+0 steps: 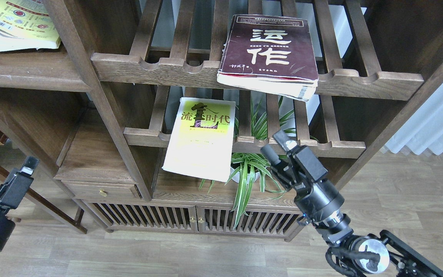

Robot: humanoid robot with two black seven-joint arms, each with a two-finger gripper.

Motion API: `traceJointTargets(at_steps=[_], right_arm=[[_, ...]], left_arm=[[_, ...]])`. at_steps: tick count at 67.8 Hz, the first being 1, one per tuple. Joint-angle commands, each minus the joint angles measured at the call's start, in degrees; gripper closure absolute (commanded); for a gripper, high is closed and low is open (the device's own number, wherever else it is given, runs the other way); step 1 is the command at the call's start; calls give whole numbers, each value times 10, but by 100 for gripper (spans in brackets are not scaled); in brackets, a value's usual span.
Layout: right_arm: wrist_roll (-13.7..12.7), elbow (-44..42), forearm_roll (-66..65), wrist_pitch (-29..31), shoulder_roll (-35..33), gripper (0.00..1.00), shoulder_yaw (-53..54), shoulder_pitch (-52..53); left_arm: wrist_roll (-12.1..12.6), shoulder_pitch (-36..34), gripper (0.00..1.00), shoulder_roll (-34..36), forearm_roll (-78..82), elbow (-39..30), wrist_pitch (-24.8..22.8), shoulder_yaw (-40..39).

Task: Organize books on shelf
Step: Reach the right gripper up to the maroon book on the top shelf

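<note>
A thick maroon book (269,52) with white characters lies on the upper slatted rack, its front edge overhanging the rail. A yellow-green-and-white book (202,138) lies tilted on the lower slatted rack and hangs over its front rail. A book with a colourful illustrated cover (19,23) lies on the solid dark-brown shelf (25,73) at upper left, cut off by the frame edge. My right gripper (274,144) is open and empty, just in front of the lower rack's rail, right of the yellow-green book. My left gripper (29,165) is low at the far left, away from all books.
A potted spider plant (250,169) stands under the lower rack, just left of my right gripper. A lower solid board (90,154) over a small drawer sits at left. A slatted cabinet (190,219) is below. White curtains (433,119) hang at right.
</note>
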Motion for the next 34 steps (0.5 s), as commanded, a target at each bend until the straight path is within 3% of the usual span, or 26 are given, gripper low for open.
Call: traceJointTargets(at_steps=[1,15,34], right_arm=[[0,6,-21,0,2,2,0,10],[2,5,-26,0,17,2,3,41],[2,5,-28,-48,42,2,3,80]], left_arm=[[0,0,1,0,0,5,0,0],[0,0,1,0,0,7,0,1],[0,1,1,0,0,9,0,2]])
